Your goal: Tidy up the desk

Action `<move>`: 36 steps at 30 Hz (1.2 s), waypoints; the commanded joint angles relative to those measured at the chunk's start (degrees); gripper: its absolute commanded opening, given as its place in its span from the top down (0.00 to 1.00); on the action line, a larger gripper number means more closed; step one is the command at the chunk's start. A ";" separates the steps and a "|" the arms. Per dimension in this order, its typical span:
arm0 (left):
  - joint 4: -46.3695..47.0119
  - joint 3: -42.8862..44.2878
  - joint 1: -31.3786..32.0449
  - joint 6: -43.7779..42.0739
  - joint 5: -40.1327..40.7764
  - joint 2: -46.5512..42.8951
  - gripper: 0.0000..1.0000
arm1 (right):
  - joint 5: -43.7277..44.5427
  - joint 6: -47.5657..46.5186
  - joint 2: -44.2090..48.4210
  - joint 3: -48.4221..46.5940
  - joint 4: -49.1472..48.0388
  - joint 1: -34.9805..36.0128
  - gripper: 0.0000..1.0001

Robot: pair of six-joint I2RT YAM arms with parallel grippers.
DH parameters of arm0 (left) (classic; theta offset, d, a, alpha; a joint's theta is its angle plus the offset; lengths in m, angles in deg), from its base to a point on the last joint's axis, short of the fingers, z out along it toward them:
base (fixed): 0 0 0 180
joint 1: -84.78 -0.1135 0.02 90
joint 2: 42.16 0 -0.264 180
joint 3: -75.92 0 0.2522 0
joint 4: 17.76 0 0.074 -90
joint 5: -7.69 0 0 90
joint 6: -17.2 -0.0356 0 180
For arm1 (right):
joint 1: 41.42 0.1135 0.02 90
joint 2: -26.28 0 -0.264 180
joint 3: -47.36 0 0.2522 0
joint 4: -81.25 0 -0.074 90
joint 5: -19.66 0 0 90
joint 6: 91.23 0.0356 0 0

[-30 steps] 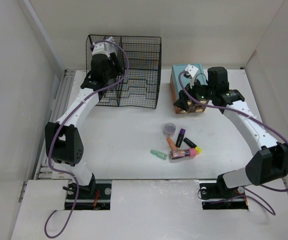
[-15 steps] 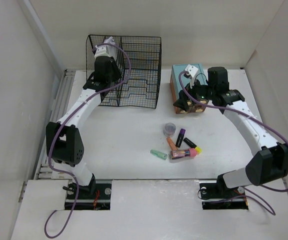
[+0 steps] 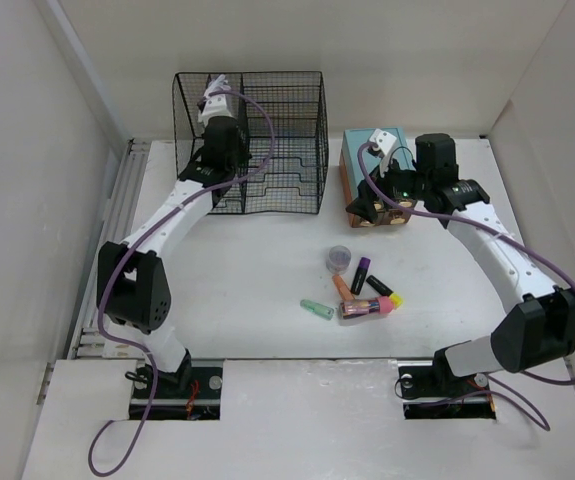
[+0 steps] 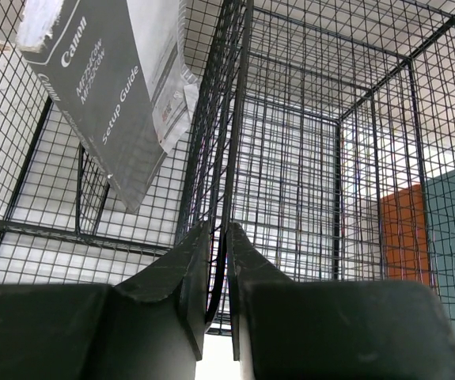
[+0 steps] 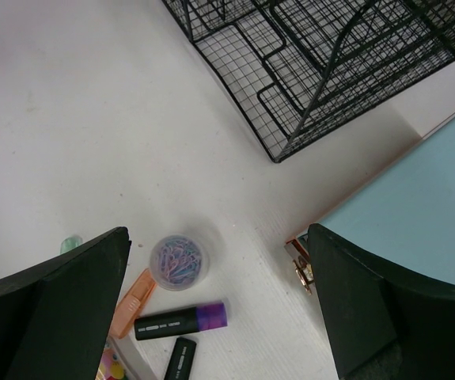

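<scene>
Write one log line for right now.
left gripper shut on wire rack | right gripper open above desk | markers loose

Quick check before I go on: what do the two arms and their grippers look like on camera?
The left arm and right arm are white link shells with black joints, each trailed by a loose purple cable. The left gripper and right gripper have matte black, wedge-shaped fingers. No markings visible.

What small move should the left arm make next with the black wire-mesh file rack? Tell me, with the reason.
Probably slide the black wire-mesh file rack slowly along the white desk, not lift it: the left gripper is shut on one thin wire, and a grey setup guide leans inside.
</scene>
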 commanded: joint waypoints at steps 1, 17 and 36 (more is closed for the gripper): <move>-4.14 -2.45 2.84 2.67 0.54 -1.12 1.00 | -1.60 0.38 2.51 -1.55 -1.61 -0.30 0.02; -4.14 -6.76 3.99 4.34 2.12 -5.43 1.00 | -2.13 0.38 3.03 -1.55 -1.61 -0.30 0.02; -7.30 -4.73 10.20 2.67 11.32 -19.65 0.29 | 9.79 0.38 8.81 1.86 -7.66 -0.83 0.01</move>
